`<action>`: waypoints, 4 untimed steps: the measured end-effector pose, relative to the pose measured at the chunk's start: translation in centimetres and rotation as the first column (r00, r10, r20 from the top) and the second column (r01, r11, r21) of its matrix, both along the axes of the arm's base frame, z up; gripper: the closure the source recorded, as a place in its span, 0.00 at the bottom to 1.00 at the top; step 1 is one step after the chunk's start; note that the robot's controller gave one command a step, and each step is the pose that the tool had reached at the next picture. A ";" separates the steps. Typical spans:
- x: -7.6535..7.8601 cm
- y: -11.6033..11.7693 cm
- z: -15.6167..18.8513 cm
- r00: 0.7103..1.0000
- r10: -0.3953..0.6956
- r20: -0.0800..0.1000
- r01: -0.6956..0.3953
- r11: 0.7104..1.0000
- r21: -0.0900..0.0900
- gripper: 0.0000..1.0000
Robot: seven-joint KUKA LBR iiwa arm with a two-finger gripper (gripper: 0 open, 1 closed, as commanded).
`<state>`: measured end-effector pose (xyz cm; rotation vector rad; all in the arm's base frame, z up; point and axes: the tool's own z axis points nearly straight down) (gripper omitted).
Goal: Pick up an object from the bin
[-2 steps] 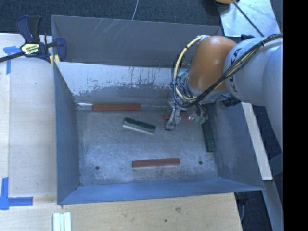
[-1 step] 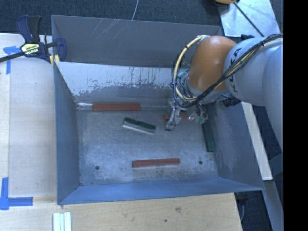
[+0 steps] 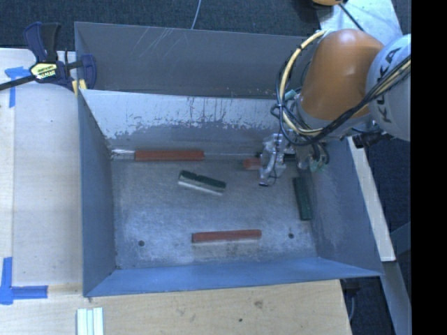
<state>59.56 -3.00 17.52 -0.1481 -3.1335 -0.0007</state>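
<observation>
Camera view, looking down into the grey metal bin (image 3: 98, 208): the arm comes in from the right, its orange dome cover (image 3: 342, 75) and looped cables up top. The gripper (image 3: 267, 179) hangs low over the floor near the back wall, right of centre. Open or closed? I cannot tell from here.

Closest to it is a short reddish-brown block (image 3: 249, 164) at the foot of the back wall. It lies just on the gripper's left in this view, its right end hidden behind the gripper. Further left along that wall lies a long reddish-brown bar (image 3: 169, 155). A small dark block with a pale side (image 3: 201, 182) sits out on the floor, left of the gripper and apart from it. A dark green bar (image 3: 302, 197) lies near the gripper's right, by the right wall. 1 more reddish-brown bar (image 3: 226, 236) lies well apart, near the front wall.
</observation>
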 end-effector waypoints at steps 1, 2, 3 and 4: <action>-2.3 -0.9 4.1 1.000 -0.020 0.008 0.020 1.000 -0.001 0.00; -2.1 -1.1 0.6 0.998 -0.060 0.018 0.060 0.998 0.000 0.00; -2.4 -1.6 -6.4 0.992 -0.127 0.012 0.127 0.992 0.000 0.00; -1.2 -1.4 -10.0 0.982 -0.189 0.024 0.189 0.982 0.001 1.00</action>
